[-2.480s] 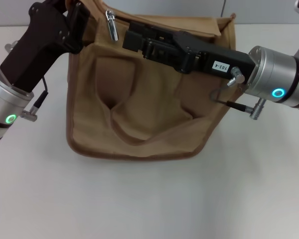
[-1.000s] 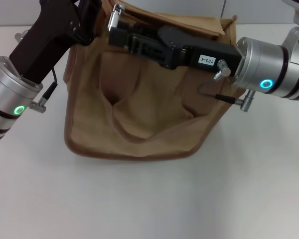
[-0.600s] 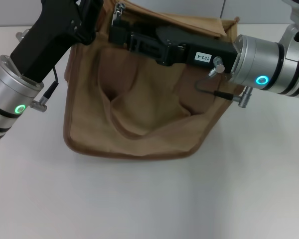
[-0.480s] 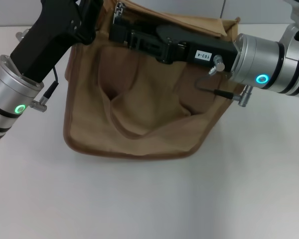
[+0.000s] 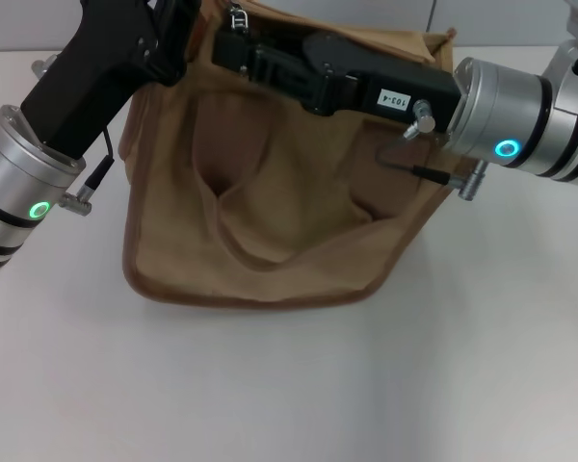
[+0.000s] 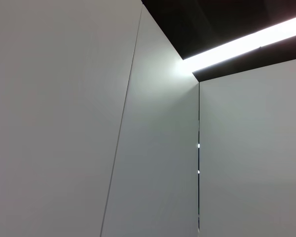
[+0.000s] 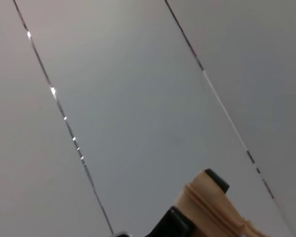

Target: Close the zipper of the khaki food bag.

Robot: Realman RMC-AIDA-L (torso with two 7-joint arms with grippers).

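Khaki food bag (image 5: 270, 221) sits on the white tabletop (image 5: 289, 385), toward its far side and roughly in the middle between the two arms. Its broad front face is turned toward the robot, and a flat handle strap (image 5: 270, 252) droops down that face in a loop. Darker piping runs along the lower edge. The bag's long axis lies left to right across the head view, and its top opening is at the far edge.

The zipper (image 5: 238, 17) shows only as a small silver pull tab at the bag's top left corner, standing roughly upright.

The left hand (image 5: 173, 29) is at that same corner, pressed against the fabric; it is closed on the bag's edge. The right hand (image 5: 229, 48) reaches in from the right, its black body lying across the top of the bag and covering most of the opening. Its tip is just beside the pull tab, but whether the fingers have closed on the tab cannot be told.

The right wrist view shows a strip of tan zipper tape (image 7: 212, 205) against the grey wall (image 7: 138, 98).
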